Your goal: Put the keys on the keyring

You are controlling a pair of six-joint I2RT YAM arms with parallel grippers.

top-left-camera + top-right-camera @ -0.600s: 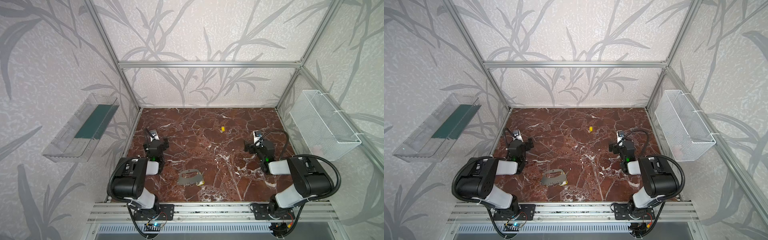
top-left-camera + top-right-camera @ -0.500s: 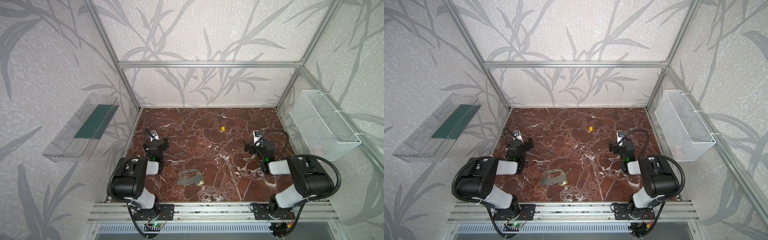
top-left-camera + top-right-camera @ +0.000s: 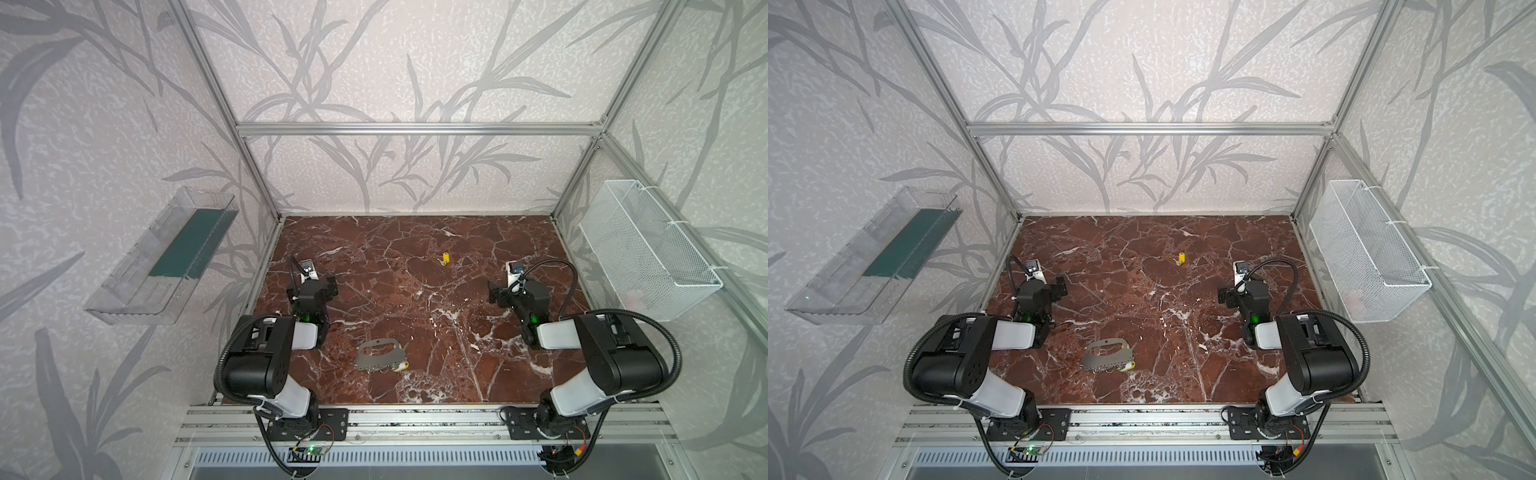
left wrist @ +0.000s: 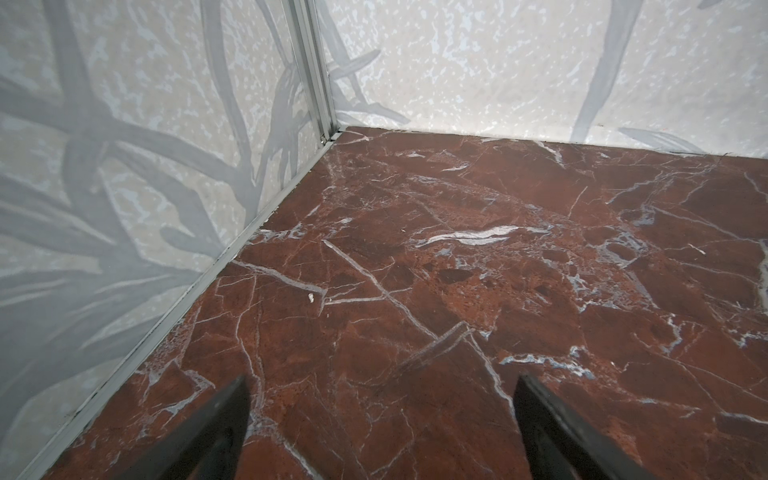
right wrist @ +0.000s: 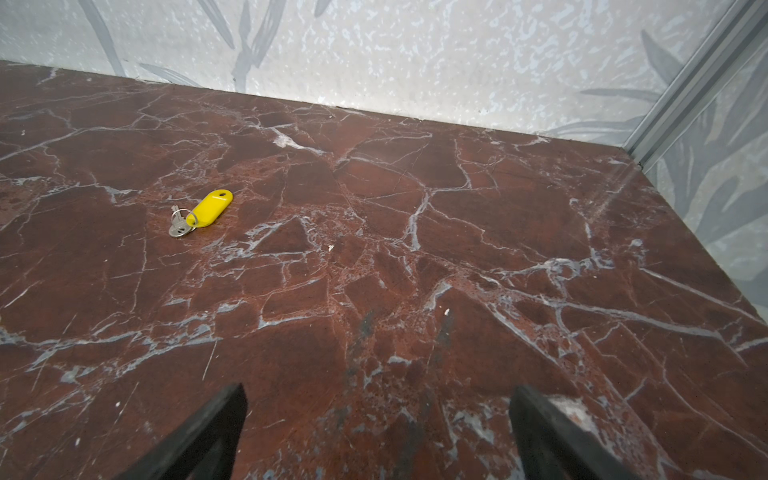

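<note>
In both top views the keyring (image 3: 380, 355) lies flat on the counter (image 3: 415, 316) near the front edge, between the two arms and nearer the left one. A yellow tag (image 3: 401, 366) lies at the right end of its straight edge, touching it. Whether it is hooked on is too small to tell.

A second yellow tag (image 3: 1181, 258) lies alone toward the back, well apart from the keyring. Only the right wrist view shows it closely (image 5: 210, 208): flat on the counter, with a metal ring and a small silvery key at one end.

The left wrist view takes in only bare counter and a wall corner.

The left hand (image 4: 382, 380) is spread wide, holding nothing. The right hand (image 5: 376, 388) is equally wide open and empty.

Only the top views show the wire basket (image 3: 648, 249) and the clear tray (image 3: 166, 253) on the side walls.
</note>
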